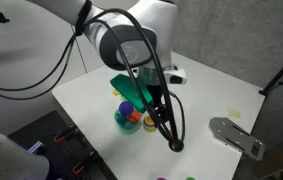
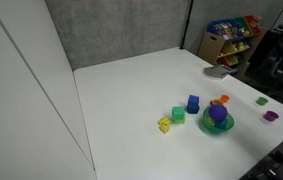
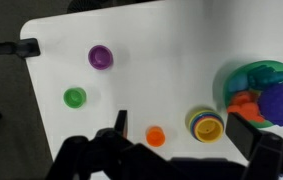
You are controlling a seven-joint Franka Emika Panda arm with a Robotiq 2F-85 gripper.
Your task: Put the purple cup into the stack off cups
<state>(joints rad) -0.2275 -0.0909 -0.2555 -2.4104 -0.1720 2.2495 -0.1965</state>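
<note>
My claw (image 3: 181, 128) hangs spread and empty above the counter (image 3: 181, 45). In the wrist view the purple cup (image 3: 101, 57) sits at the upper left, well apart from the stack of cups (image 3: 246, 78) right of centre. I judge I'm at the reach step. Next I should shift left over the purple cup, descend squarely and pinch its rim.

White table (image 2: 131, 90) with scattered cups (image 3: 101, 57)

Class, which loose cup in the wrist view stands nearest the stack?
The orange cup, beside the stack; the green cup and purple cup lie farther off.
</note>
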